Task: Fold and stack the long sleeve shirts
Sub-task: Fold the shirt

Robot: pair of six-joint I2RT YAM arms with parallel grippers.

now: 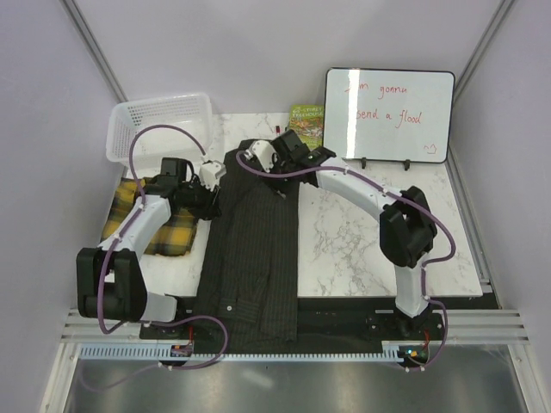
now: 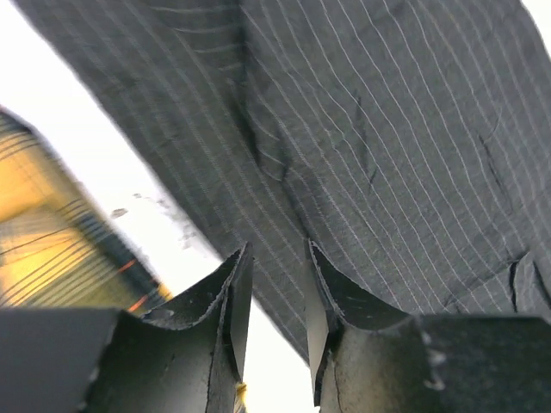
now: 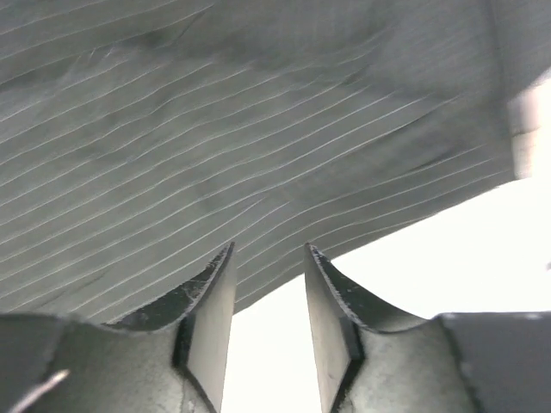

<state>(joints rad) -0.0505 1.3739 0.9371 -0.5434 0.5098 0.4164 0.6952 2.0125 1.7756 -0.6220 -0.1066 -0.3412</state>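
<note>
The dark charcoal pinstriped button-up cloth shirt [image 1: 250, 258] lay spread lengthwise down the middle of the white marble-patterned table [image 1: 344, 241], collar end toward the far side and lower hem draped over the near edge between the two arm bases. The yellow-and-black plaid flannel shirt [image 1: 168, 239] lay folded on the left part of the table, just beside the pinstriped shirt and partly covered by the left arm. The left gripper [image 2: 277, 249] was positioned above the left edge of the pinstriped shirt, near its far end. Its black fingers [image 2: 207, 301] stood apart with a narrow gap, through which striped cloth and bare table surface were both visible. No cloth was seen clamped between them. The plaid shirt appeared as a blurred yellow patch at the left of the left wrist view. The right gripper [image 3: 269, 249] was positioned at the far end of the pinstriped shirt, by the collar. It was parted, the gap showed bare white table, and the shirt's edge ran across just beyond the tips; nothing was held. A white plastic mesh basket [image 1: 164, 129] stood at the far left corner of the table. A framed whiteboard with red handwriting [image 1: 389, 114] stood propped at the far right, and a small green printed item [image 1: 306, 120] stood between the two.
</note>
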